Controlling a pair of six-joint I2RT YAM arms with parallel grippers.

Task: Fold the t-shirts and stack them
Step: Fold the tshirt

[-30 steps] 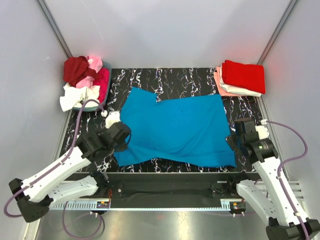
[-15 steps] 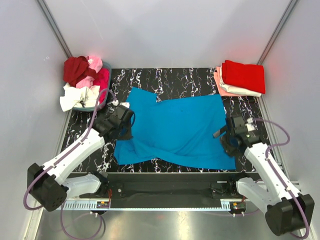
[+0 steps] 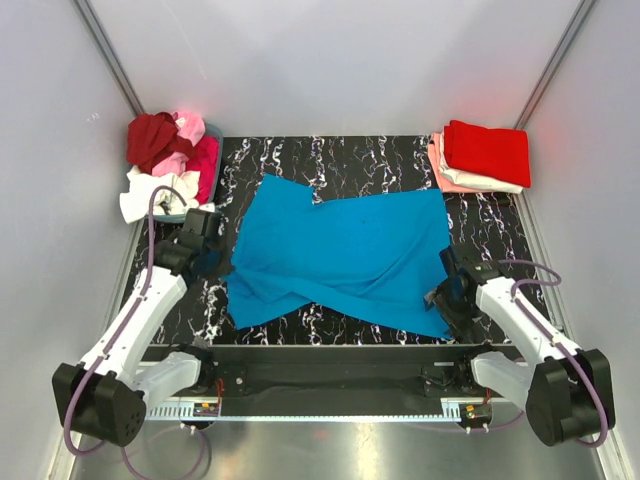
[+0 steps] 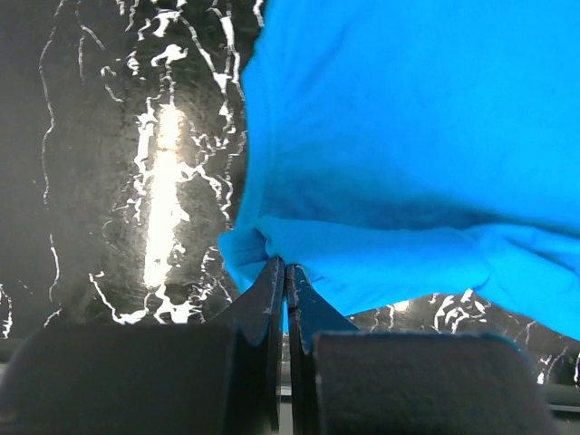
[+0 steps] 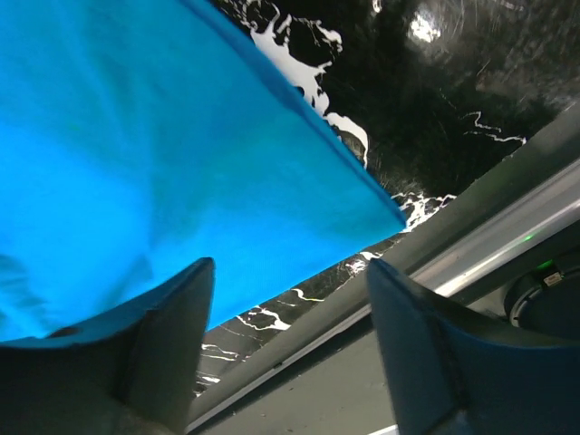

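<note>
A bright blue t-shirt (image 3: 345, 250) lies spread over the black marble table (image 3: 350, 160), with a crease running across its near left part. My left gripper (image 3: 215, 250) is at the shirt's left edge. In the left wrist view it (image 4: 284, 268) is shut on a bunched fold of the blue cloth (image 4: 408, 136). My right gripper (image 3: 443, 297) hovers open over the shirt's near right corner. In the right wrist view its (image 5: 290, 265) jaws stand wide apart above the blue corner (image 5: 181, 163), with nothing between them.
A folded stack sits at the back right, a red shirt (image 3: 488, 150) on top of pink and cream ones (image 3: 455, 180). At the back left a basket (image 3: 212, 135) holds a heap of red, pink and white shirts (image 3: 165, 160). The table's metal front rail (image 5: 453, 254) runs just beside the right gripper.
My left gripper moved back and to the left, still holding the cloth, and the shirt's near left part creased. My right gripper opened and came in to the shirt's near right corner.
</note>
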